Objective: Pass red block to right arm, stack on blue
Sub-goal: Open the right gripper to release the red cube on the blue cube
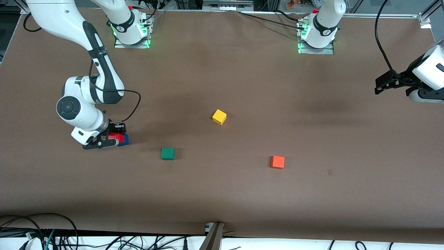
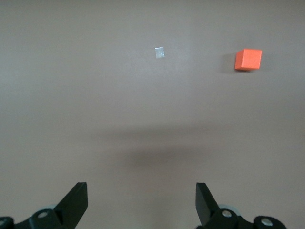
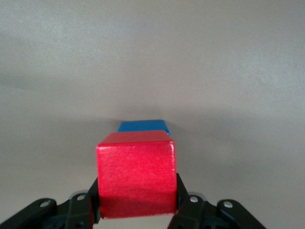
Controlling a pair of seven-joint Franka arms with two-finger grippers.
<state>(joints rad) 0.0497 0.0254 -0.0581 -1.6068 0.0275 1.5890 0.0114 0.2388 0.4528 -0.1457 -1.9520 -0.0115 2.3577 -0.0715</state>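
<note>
- Red block (image 1: 117,137), front view: clamped in the right gripper (image 1: 110,139), low at the right arm's end of the table (image 1: 222,194). Blue block (image 1: 125,139) sits right under and beside it; only a sliver of blue shows. Can't tell if red is resting on blue or just above it.
- Front view, rest: green block (image 1: 168,153) nearest the stack, yellow block (image 1: 219,117) mid-table and farther from the camera, orange block (image 1: 277,162) toward the left arm's end. All three lie well apart.
- Front view, left gripper (image 1: 380,86): up in the air at the left arm's end, waiting, holding nothing.
- Left wrist view: fingers (image 2: 76,202) spread wide, nothing between them (image 2: 142,205). Bare table (image 2: 95,95) below, orange block (image 2: 248,59) farther off, a small pale mark (image 2: 160,52) on the surface near it.
- Right wrist view: red block (image 3: 136,174) fills the grip (image 3: 138,210), fingers (image 3: 183,202) pressed on both sides. Top face of blue block (image 3: 143,126) peeks out past the red one's upper edge, roughly lined up with it.
</note>
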